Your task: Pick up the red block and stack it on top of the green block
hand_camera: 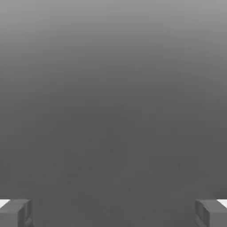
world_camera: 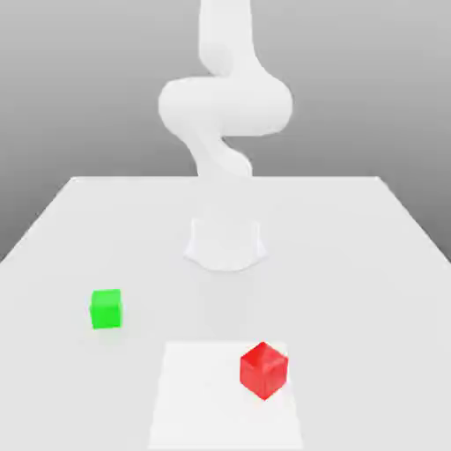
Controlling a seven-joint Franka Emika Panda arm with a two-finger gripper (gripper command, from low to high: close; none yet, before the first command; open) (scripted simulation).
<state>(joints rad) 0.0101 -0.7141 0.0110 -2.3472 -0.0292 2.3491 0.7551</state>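
Observation:
The red block [world_camera: 263,370] is a small glossy cube near the table's front, toward the exterior view's right, turned corner-on. The green block [world_camera: 106,308] rests flat on the table toward the exterior view's left, a little farther back and well apart from the red one. In the hand view my gripper [hand_camera: 113,213] is open: its two grey fingertips [hand_camera: 16,213] stand wide apart with nothing between them, and behind them is plain grey background. The white arm [world_camera: 225,106] rises at the back of the table, far from both blocks.
The red block sits on a paler square patch [world_camera: 203,405] at the front of the white table [world_camera: 352,264]. The arm's round base [world_camera: 225,247] stands at the table's middle, behind both blocks. The table's far edge runs behind the base.

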